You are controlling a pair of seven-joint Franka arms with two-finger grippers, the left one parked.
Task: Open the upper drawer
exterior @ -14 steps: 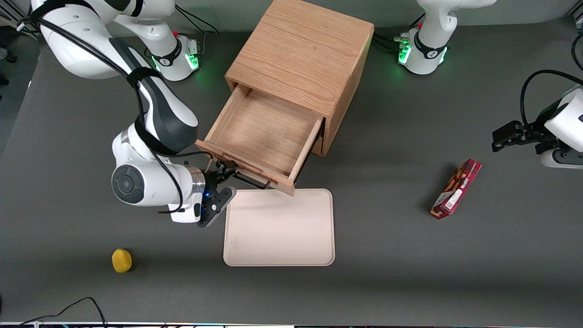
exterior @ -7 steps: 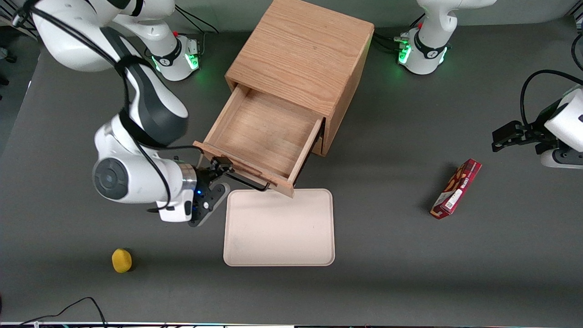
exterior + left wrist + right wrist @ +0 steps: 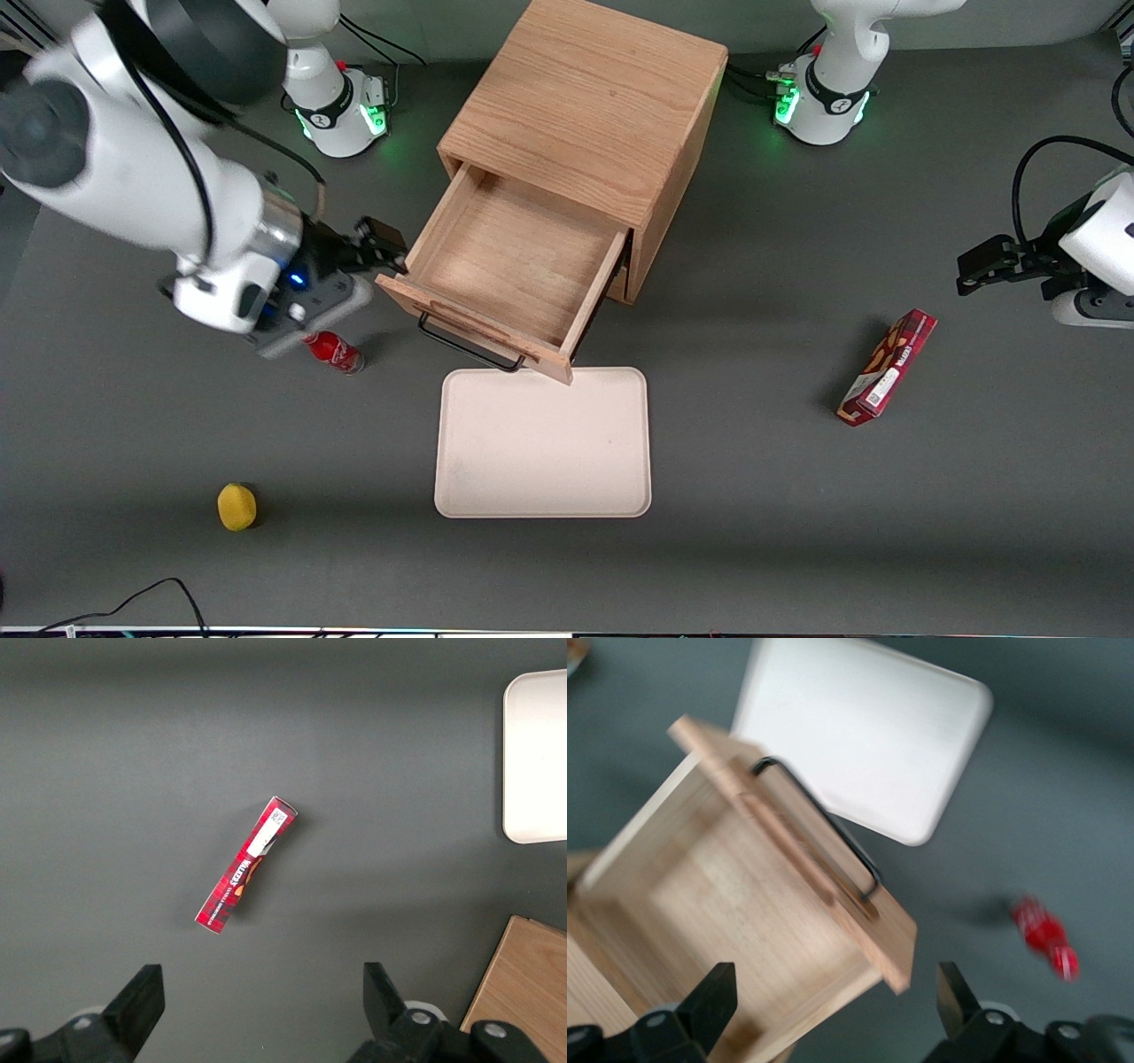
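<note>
One drawer [image 3: 514,266], the upper one, stands pulled well out of the cabinet [image 3: 589,106], its handle [image 3: 468,347] free. The jaws [image 3: 383,250] hang apart, holding nothing, just beside the drawer's corner above the worktop [image 3: 797,532]. Best now to lift clear without nudging the drawer front. The lower drawer is hidden underneath.

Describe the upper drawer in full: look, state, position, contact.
The upper drawer is light oak, pulled well out of the wooden cabinet and empty inside. A black wire bar handle runs along its front panel, whose corner overhangs the beige tray. The pincer is open beside the drawer's side wall, off the handle; nothing grips the drawer.
</note>
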